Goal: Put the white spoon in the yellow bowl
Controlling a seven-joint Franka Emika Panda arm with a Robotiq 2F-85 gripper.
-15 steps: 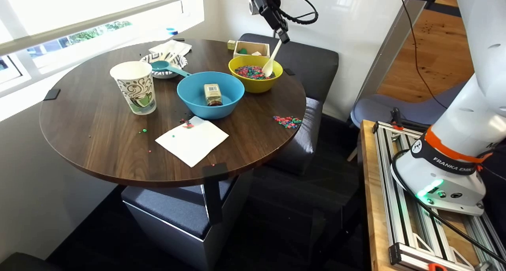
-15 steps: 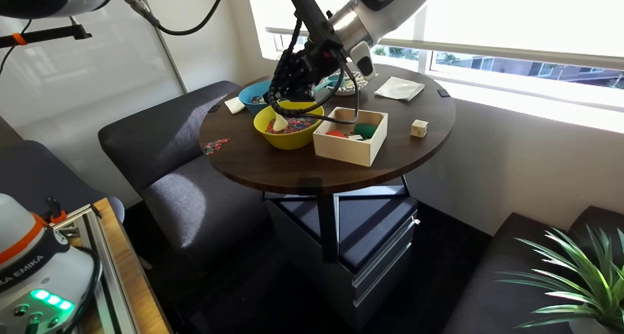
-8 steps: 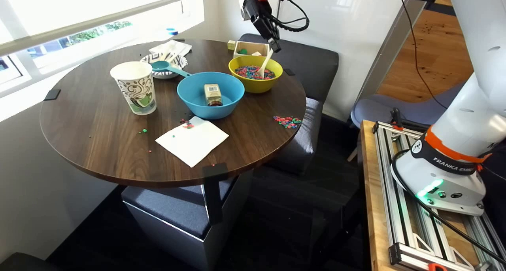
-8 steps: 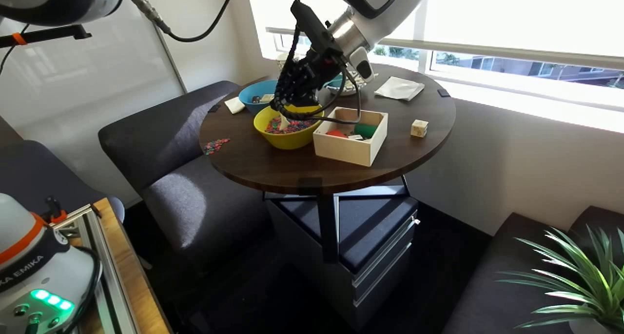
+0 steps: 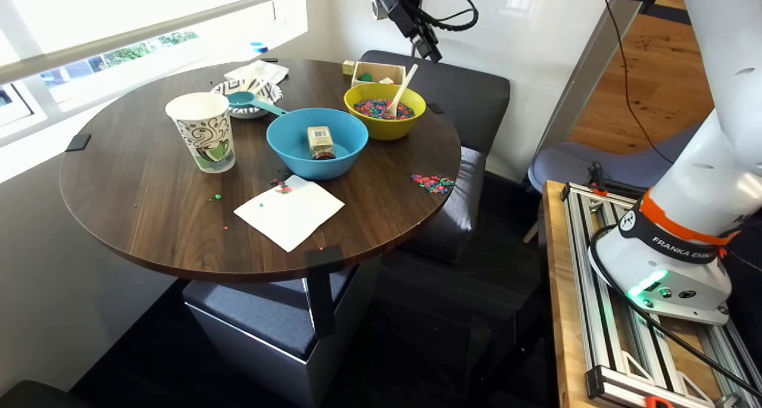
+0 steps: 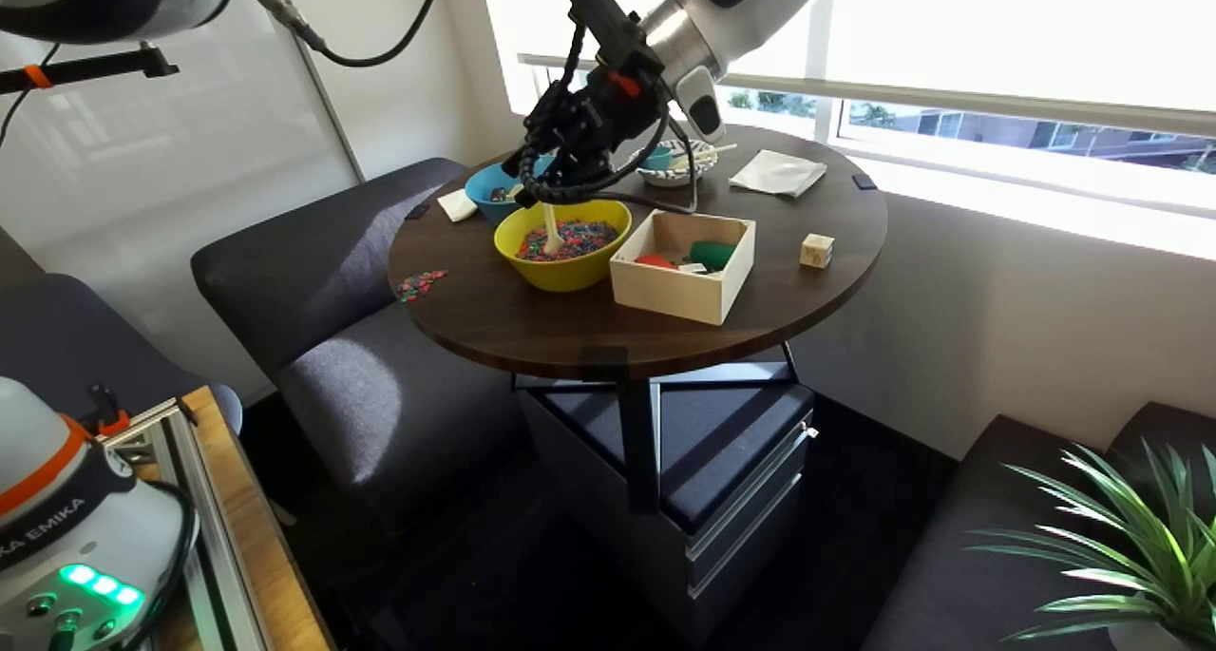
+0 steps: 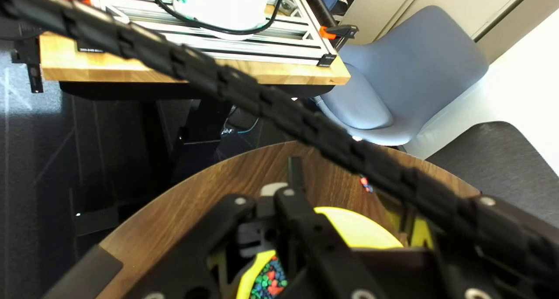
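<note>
The white spoon [image 5: 403, 90] leans in the yellow bowl [image 5: 387, 129], its head in the small coloured pieces there and its handle sticking up past the rim. It shows the same way in an exterior view, spoon [image 6: 552, 230] and bowl [image 6: 560, 277]. My gripper [image 5: 430, 49] is above the bowl, apart from the handle and empty. In the wrist view the gripper [image 7: 351, 194] has its fingers spread, with the yellow bowl [image 7: 354, 227] below; a cable covers much of one finger. A pale rounded tip [image 7: 272, 189], probably the spoon's handle end, shows beside a finger.
The blue bowl [image 5: 284, 150] holds a small box. A paper cup [image 5: 204, 137], a white napkin [image 5: 292, 214] and a patterned dish [image 6: 671, 180] with utensils stand around. A wooden box [image 6: 670, 293] is beside the yellow bowl, and a wooden block [image 6: 816, 251] lies farther off.
The gripper lowered the spoon into the pieces, then let go and rose away from the handle. The spoon now stands by itself, leaning in the yellow bowl.
</note>
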